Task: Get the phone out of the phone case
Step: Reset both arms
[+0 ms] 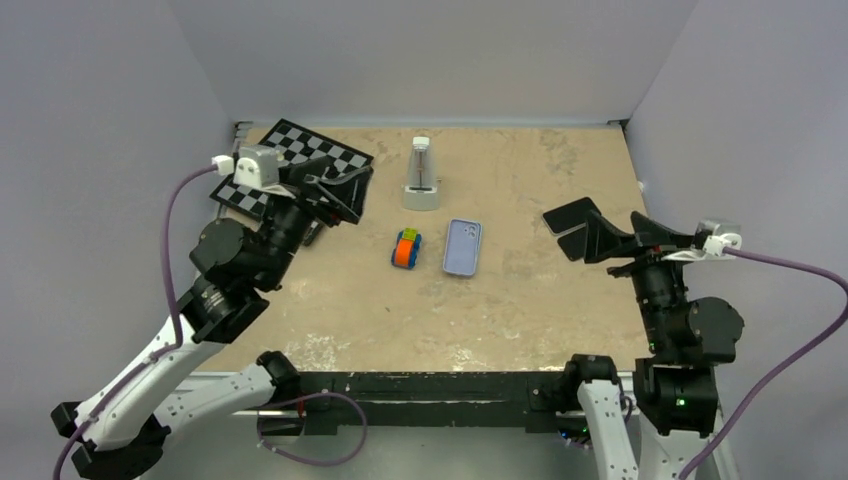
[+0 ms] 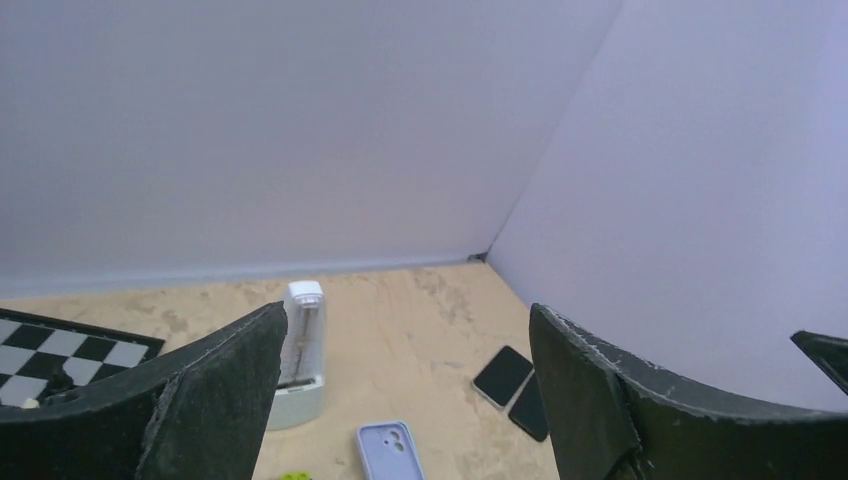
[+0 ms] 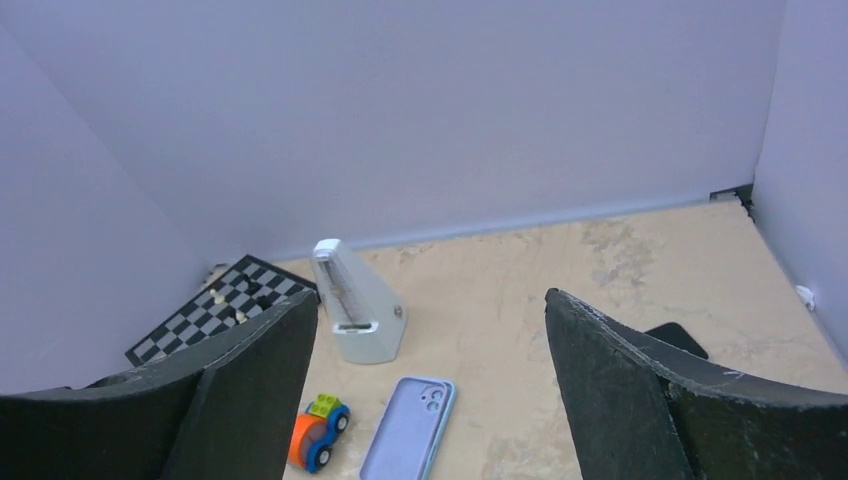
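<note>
The lavender phone case (image 1: 462, 247) lies flat in the middle of the table, open side up, with bare camera holes showing at its top right. It also shows in the left wrist view (image 2: 390, 452) and the right wrist view (image 3: 410, 427), where a pale blue edge runs along its right side; no phone is in it. My left gripper (image 1: 352, 197) hovers over the left of the table, open and empty (image 2: 405, 335). My right gripper (image 1: 588, 238) hangs at the right, open and empty (image 3: 432, 305), pointing towards the case. Neither touches the case.
An orange and blue toy car (image 1: 406, 249) sits just left of the case. A white metronome (image 1: 421, 175) stands behind them. A chessboard (image 1: 300, 160) lies at the back left under the left arm. Two flat black slabs (image 2: 503, 375) lie near the right wall.
</note>
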You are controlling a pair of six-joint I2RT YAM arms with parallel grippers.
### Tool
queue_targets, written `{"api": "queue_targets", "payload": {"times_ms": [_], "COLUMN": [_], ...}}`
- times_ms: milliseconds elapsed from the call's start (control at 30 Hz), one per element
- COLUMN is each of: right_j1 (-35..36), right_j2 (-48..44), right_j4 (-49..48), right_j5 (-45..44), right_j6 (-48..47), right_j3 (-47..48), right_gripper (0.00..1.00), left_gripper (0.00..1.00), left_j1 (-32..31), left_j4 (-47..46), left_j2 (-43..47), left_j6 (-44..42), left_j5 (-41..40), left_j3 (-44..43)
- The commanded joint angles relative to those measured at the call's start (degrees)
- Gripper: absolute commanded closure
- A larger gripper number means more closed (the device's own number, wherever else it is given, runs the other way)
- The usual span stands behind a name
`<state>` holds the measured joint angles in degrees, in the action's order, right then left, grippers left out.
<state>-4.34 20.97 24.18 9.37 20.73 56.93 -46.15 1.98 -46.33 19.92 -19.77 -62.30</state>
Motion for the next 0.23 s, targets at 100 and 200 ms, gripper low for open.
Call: {"api": "queue_targets", "payload": {"times_ms": [100, 200], "right_j1": [0.0, 0.0], "right_j2": [2.5, 2.6], "right_j4": [3.2, 3.8], "right_j5": [1.1, 0.5], "right_j6": [-1.4, -2.2], "right_j3": [1.0, 1.3], "right_gripper": [0.08, 0.02], "left_gripper": [0.06, 0.06], "left_j1": [0.2, 0.1], "left_j4": [1.2, 1.4], "left_j2": [2.5, 3.4], "left_j6": [-6.4, -6.3], "left_j5": [-5.7, -5.7], "left_j3": [2.1, 2.9]}}
